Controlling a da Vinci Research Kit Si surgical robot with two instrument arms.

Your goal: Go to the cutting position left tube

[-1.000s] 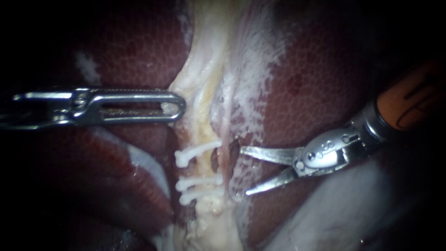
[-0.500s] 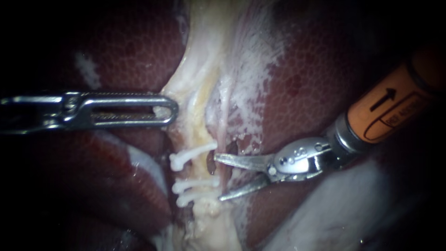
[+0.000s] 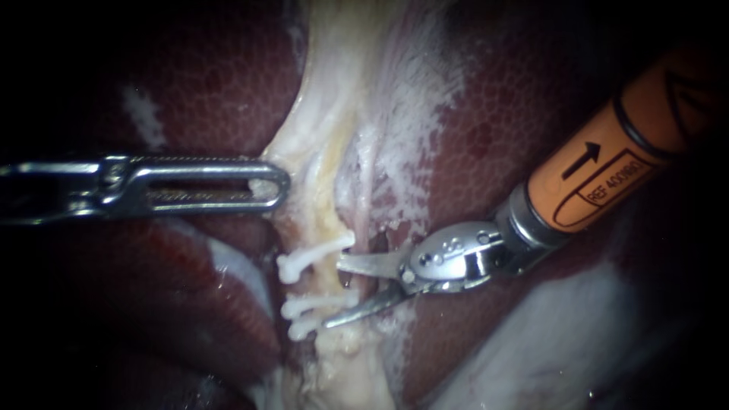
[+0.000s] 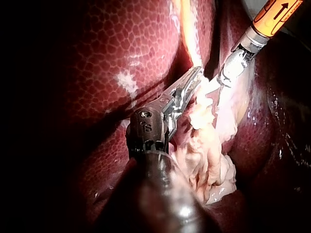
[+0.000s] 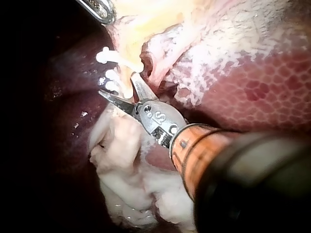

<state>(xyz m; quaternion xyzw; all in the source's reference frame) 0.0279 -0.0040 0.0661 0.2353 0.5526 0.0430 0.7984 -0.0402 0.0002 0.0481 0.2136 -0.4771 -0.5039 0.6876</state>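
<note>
Beside the clips (image 3: 313, 254), right instrument (image 3: 332, 292) holds jaws open.

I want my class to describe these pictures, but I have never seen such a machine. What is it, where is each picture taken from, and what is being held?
This is a surgical robot working on a pig's liver at a bench. It uses two thin instruments, each with an end effector of two small jaws. The endoscope view looks from a camera close to the tissue. The two wrist views come from cameras on each instrument's arm. The left instrument has its jaws shut on the edge of the pale tissue. The right instrument has blade-like jaws. They are open and seem to sit around a tube, in the stretch between the white clips. It holds nothing.
</note>
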